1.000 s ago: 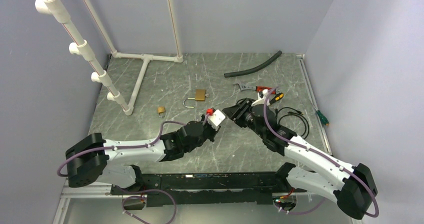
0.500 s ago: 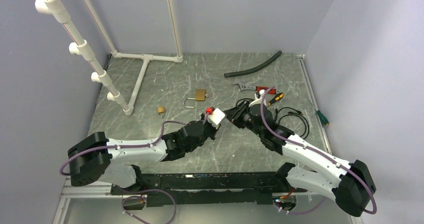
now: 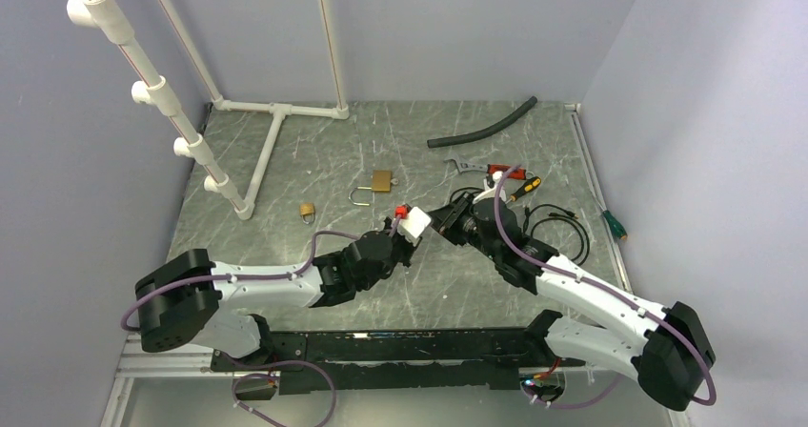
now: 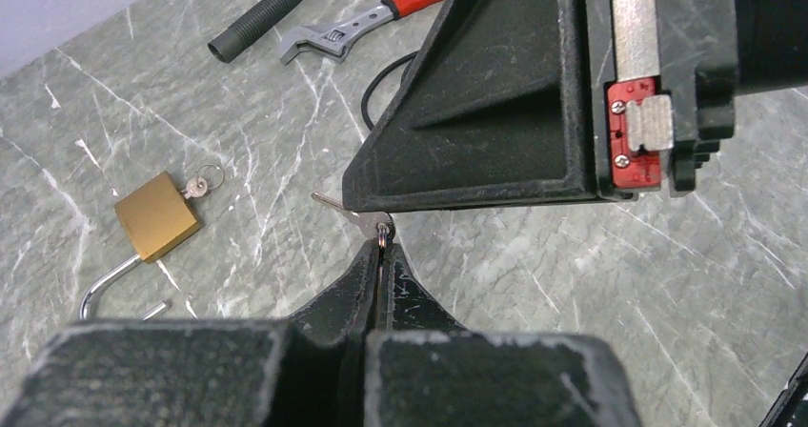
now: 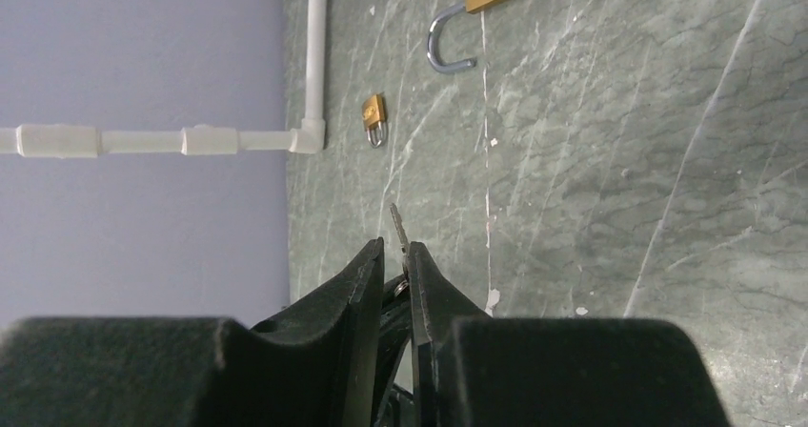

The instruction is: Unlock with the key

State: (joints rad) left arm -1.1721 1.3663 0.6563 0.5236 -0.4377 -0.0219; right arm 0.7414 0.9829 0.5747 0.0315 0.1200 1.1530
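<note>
Right gripper [image 3: 436,219] nearer key [image 4: 360,221], marbled table [image 3: 295,165], walls [image 3: 429,27]

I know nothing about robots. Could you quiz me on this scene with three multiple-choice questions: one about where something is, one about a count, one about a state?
1. Where is the key?
A. pinched at the fingertips of the left hand
B. in a drawer
C. inside a cup

2. How many brass padlocks lie on the table?
A. one
B. two
C. four

3. The shackle of the large padlock is
A. open
B. shut
C. missing

Answers:
1 A: the left wrist view shows the fingers clamped on its ring.
2 B: the top view shows the large padlock and a small padlock.
3 A: one end of the shackle is out of the lock body.
</note>
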